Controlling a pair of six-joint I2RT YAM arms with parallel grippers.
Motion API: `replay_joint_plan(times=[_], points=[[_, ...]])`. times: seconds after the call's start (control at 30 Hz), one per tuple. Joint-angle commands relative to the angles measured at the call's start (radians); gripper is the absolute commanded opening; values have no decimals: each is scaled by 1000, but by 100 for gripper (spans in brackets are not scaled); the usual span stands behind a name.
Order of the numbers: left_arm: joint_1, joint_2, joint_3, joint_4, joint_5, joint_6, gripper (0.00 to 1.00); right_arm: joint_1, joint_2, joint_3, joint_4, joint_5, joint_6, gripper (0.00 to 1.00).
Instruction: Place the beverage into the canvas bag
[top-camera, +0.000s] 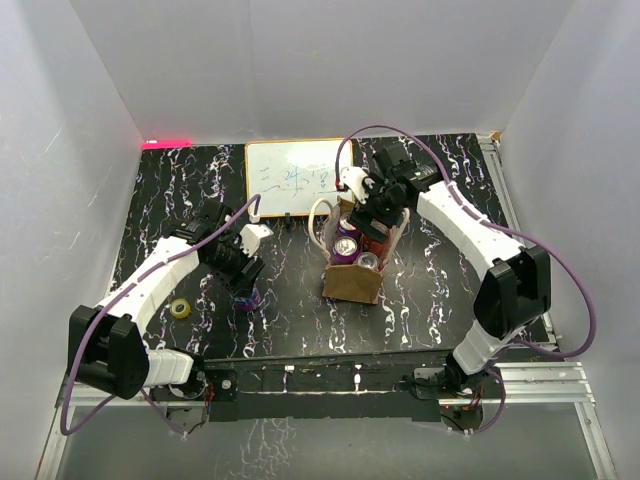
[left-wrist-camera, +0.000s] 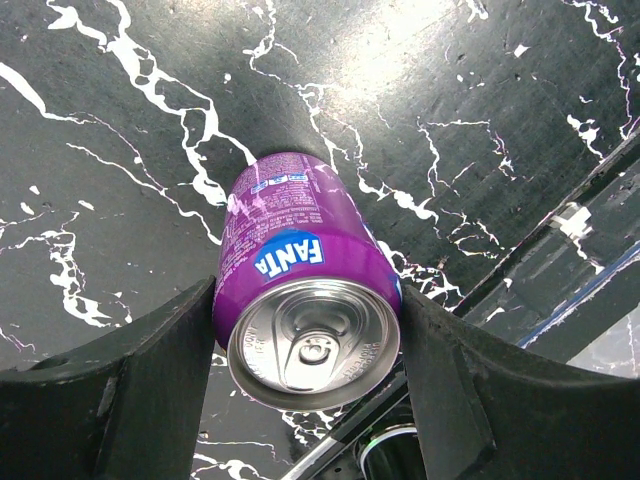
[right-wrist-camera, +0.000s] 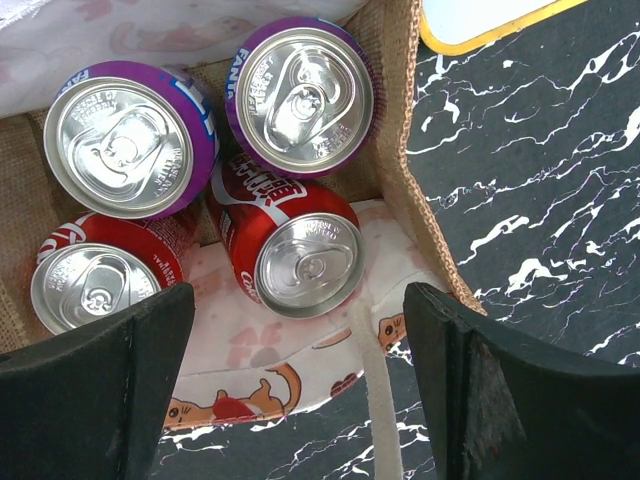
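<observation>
Purple Fanta can (left-wrist-camera: 290, 250) tight in left end effector (left-wrist-camera: 305, 300); right end effector (right-wrist-camera: 298, 300) spread wide, empty, over canvas bag (right-wrist-camera: 397, 130).

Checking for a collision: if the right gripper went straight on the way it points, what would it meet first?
Probably the red cola can in the canvas bag, which sits centred between the open fingers of the right gripper. Depth is hard to judge from the wrist view.

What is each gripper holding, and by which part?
The left gripper clamps the purple Fanta soda can by its side walls near the top rim. The right gripper is open above the tan canvas bag, holding nothing.
</observation>
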Motion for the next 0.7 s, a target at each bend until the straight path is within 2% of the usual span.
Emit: replay_joint_plan(times=[0.0, 0.67], points=[[-6, -9, 41, -18, 68, 1, 4, 8, 19, 36, 27, 17, -13, 89], [-5, 13, 56, -28, 81, -1, 3, 14, 92, 18, 32, 55, -41, 87]])
